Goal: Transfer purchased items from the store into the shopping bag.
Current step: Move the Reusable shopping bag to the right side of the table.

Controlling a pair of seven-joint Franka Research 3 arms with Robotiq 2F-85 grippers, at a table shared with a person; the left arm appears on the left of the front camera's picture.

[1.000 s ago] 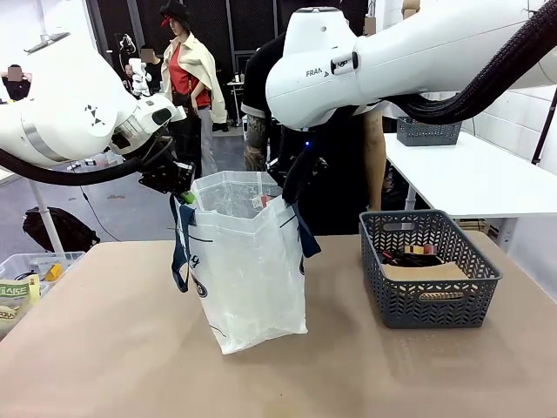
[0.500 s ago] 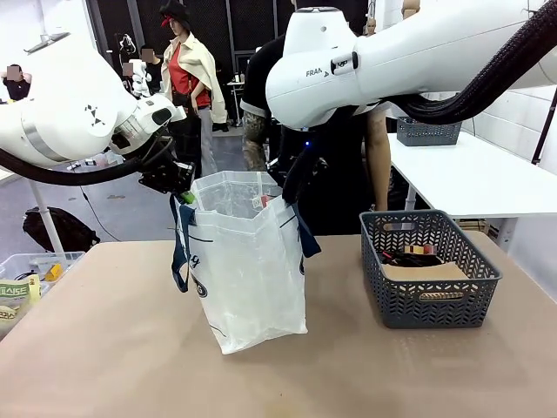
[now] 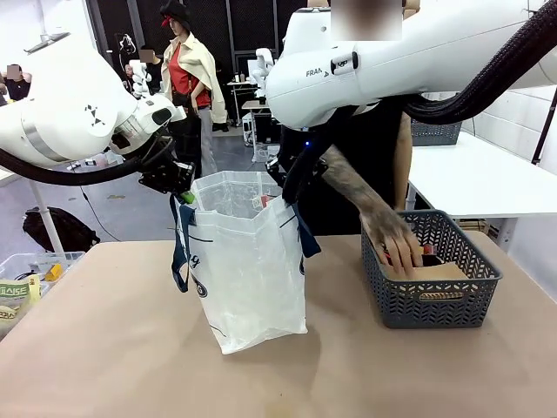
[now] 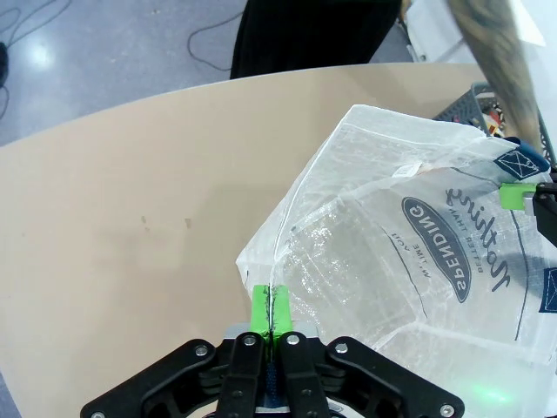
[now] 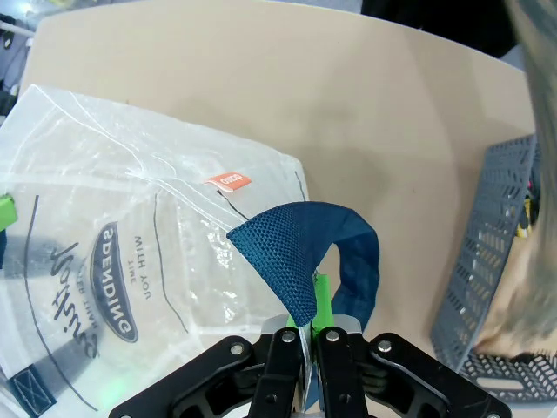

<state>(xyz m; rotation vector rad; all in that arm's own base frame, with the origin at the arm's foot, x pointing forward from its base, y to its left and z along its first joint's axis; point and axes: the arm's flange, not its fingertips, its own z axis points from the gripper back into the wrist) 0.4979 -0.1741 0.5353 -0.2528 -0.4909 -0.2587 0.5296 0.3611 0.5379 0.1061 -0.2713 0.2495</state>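
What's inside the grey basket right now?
A person's hand reaches into the basket, over a flat brown package. A red item peeks out beside it; anything lower is hidden by hand and walls.

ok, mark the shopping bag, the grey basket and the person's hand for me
shopping bag (image 3: 252, 279), front view, middle of its near side panel.
grey basket (image 3: 409, 306), front view, its slotted front wall.
person's hand (image 3: 396, 244), front view, back of the hand reaching into the basket.
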